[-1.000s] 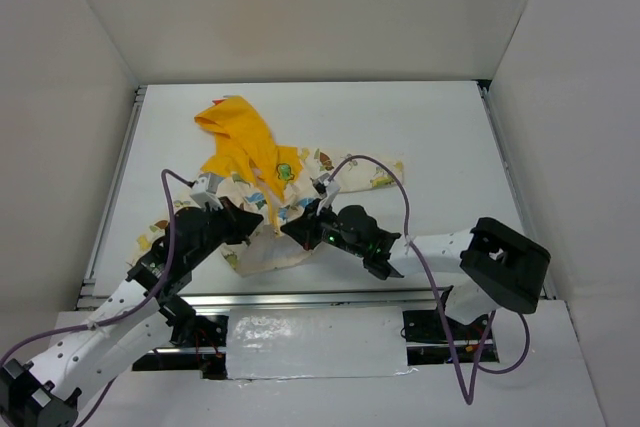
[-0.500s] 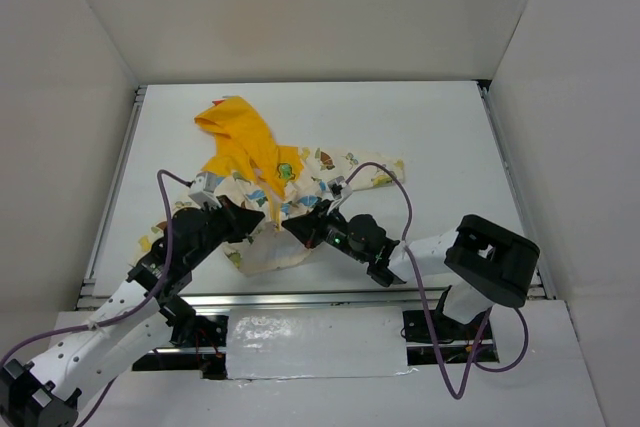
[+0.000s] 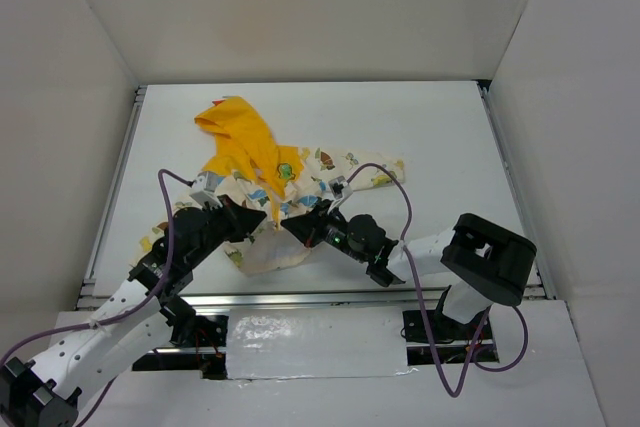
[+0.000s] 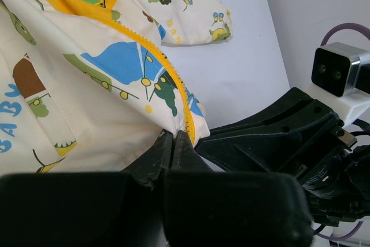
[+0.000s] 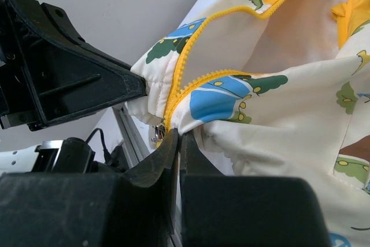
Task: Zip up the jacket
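Observation:
The jacket (image 3: pixel 300 182) lies on the white table, cream with cartoon prints, its yellow hood (image 3: pixel 238 130) at the far left. Its front is open, with yellow zipper teeth (image 4: pixel 151 56) along the edge. My left gripper (image 3: pixel 264 228) is shut on the bottom hem beside the zipper, as the left wrist view shows (image 4: pixel 175 136). Close to its right, my right gripper (image 3: pixel 293 231) is shut on the other hem corner (image 5: pixel 178 135). A small metal slider (image 5: pixel 157 133) hangs just left of the right fingertips. Both grippers nearly touch at the near edge of the jacket.
White walls enclose the table (image 3: pixel 420 137) on three sides. A metal rail (image 3: pixel 350 295) runs along the near edge, close under both grippers. A purple cable (image 3: pixel 400 197) loops over the right arm. One sleeve (image 3: pixel 375 172) stretches to the right.
The right arm's elbow and forearm have shifted left, closer to the left arm. Both grippers stay shut on the hem, and the left arm has barely moved.

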Controlling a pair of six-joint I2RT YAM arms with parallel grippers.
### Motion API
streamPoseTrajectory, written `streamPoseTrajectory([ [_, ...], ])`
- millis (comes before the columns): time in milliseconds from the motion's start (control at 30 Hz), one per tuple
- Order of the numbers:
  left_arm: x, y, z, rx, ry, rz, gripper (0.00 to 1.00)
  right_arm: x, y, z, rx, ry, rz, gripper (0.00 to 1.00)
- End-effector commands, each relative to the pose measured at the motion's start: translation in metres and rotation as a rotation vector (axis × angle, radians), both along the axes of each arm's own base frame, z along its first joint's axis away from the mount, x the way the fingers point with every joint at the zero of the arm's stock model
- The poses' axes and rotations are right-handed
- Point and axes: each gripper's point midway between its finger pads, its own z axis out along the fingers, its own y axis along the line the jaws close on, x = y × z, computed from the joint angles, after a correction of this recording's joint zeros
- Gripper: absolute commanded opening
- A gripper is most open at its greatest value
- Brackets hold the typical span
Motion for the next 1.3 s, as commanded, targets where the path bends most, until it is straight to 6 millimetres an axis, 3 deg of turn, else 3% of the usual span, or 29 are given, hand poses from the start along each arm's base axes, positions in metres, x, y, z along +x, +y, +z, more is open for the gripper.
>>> streamPoseTrajectory([
  [0,0.002,-0.006,0.023,-0.08,-0.063,-0.014,0.0,0.007,-0.003,0.022,0.089,-0.036,-0.028,0.0],
  [867,0.004,-0.005,0.015,-0.095,-0.039,0.006,0.0,0.007,-0.007,0.019,0.112,-0.02,0.0,0.0],
  [1267,0.0,-0.006,0.009,-0.09,-0.035,-0.013,0.0,0.018,-0.014,0.024,0.141,0.0,-0.015,0.0],
])
